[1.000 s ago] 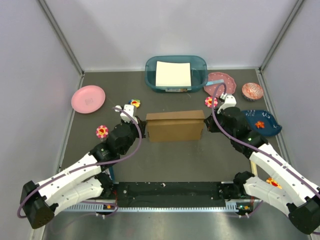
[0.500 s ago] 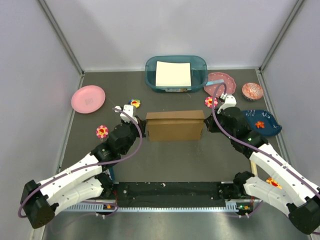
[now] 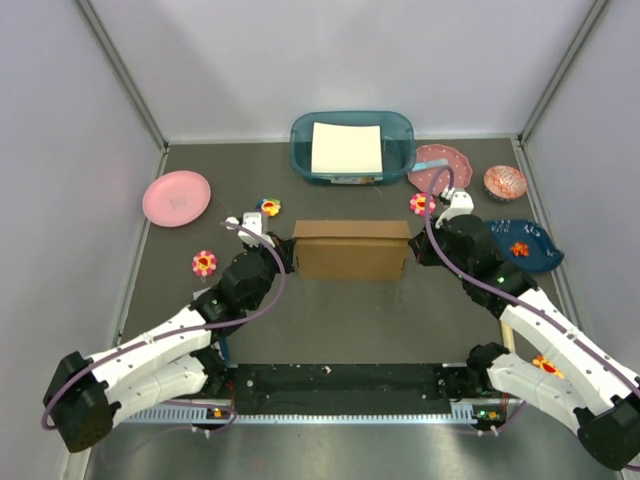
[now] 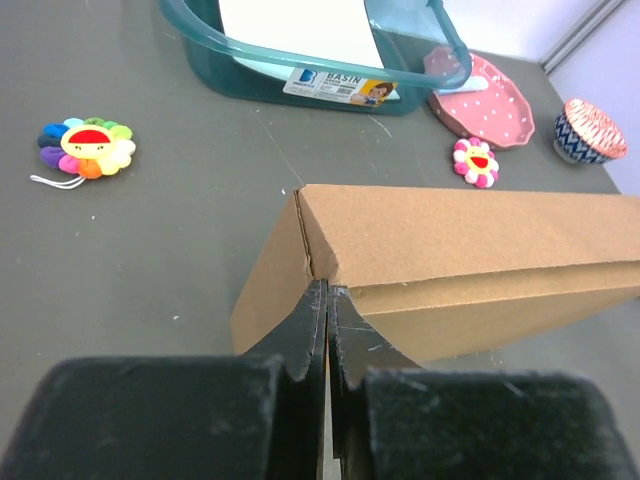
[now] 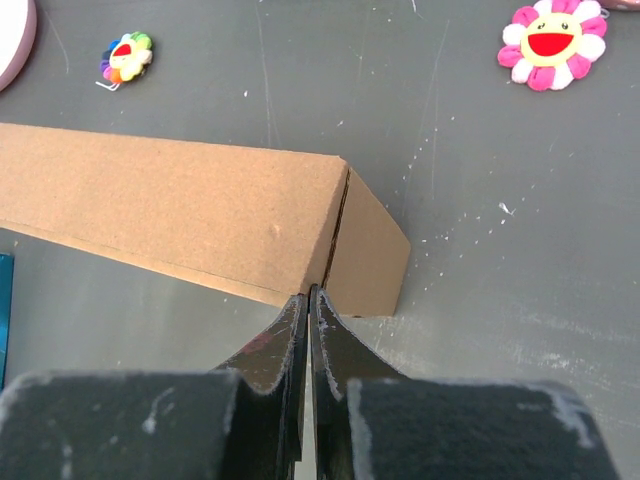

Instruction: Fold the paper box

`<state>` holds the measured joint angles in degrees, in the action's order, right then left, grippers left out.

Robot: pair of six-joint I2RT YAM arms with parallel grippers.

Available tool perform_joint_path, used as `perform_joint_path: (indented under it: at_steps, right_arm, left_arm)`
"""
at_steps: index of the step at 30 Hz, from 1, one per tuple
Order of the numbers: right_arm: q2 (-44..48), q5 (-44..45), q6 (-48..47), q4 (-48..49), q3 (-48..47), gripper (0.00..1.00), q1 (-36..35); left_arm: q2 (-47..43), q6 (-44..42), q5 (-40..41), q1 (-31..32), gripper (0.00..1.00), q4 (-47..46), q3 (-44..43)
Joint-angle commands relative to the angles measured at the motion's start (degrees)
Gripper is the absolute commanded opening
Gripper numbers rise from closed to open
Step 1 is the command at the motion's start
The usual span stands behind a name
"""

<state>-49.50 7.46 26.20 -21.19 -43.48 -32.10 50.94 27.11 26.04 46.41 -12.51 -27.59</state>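
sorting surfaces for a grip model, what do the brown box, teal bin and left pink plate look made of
Paper box: matte brown cardboard, creased folds and cut edges. Teal bin: glossy translucent plastic; the white sheet shows through its wall. Pink plate: smooth, faintly shiny, probably plastic, possibly ceramic.

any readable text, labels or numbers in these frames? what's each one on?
"BASIN": on the sticker on the front wall of the teal bin.
The sticker's logo and other print: too small to read.
pink plate: faint centre mark, too blurred to read.
paper box: no print visible.
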Motion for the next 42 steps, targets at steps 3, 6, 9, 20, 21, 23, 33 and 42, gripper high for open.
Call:
perform_joint_path:
  at_steps: [3, 6, 9, 20, 21, 23, 33, 42]
  right_arm:
    - [-0.25, -1.66, 0.52, -5.0, 2.0, 0.0, -0.42]
    - [-0.25, -1.75, 0.61, -5.09, 2.09, 0.0, -0.42]
    - [0.1, -2.01, 0.7, -5.26, 1.65, 0.0, -0.34]
    - [2.91, -0.08, -1.14, -9.75, -9.5, 0.21, -0.42]
    - [3.0, -0.08, -1.23, -9.92, -10.56, 0.22, -0.42]
    - [2.48, -0.34, -1.5, -9.92, -13.37, 0.23, -0.42]
    - [-3.4, -7.2, 3.77, 4.64, -10.67, 0.09, -0.42]
    - [-10.36, -8.43, 6.93, 8.44, 0.32, 0.0, 0.02]
  left_arm:
    - [5.57, 6.28, -3.28, 0.17, 0.0, 11.02, 6.93]
    - [6.8, 7.25, -3.1, 0.17, 0.0, 9.97, 8.96]
    - [7.25, 7.43, -3.28, 0.26, 0.0, 9.96, 8.61]
    - [4.44, 6.37, -3.01, 0.17, 0.0, 11.02, 7.38]
    - [4.35, 6.37, -3.02, 0.17, 0.0, 11.02, 7.38]
    - [4.17, 6.37, -3.1, 0.17, 0.0, 11.28, 7.03]
    - [4.17, 5.93, -4.51, 0.17, 0.24, 12.07, 5.36]
    - [-3.91, 4.79, -5.65, 0.17, 0.43, 16.72, 4.31]
